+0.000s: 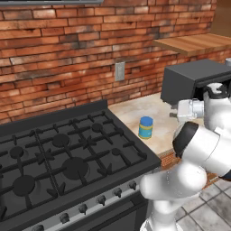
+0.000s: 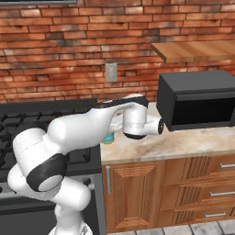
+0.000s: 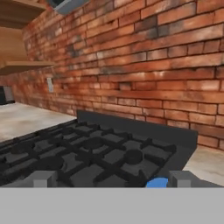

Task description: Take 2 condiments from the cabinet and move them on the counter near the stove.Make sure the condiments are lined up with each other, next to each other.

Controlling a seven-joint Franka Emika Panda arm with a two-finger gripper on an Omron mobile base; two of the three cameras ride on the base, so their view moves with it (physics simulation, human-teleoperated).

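My gripper [image 3: 112, 179] stands open, holding nothing — the blue-lidded jar [image 1: 145, 127] sits just below it at the hand view's bottom edge, upright on the counter [image 1: 135, 110], mid-right of the left base view beside the stove [image 1: 67, 158].

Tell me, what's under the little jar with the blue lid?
The jar stands on the beige counter, beside the black stove. The stone right beneath it is covered by the jar itself, so that spot cannot be seen.
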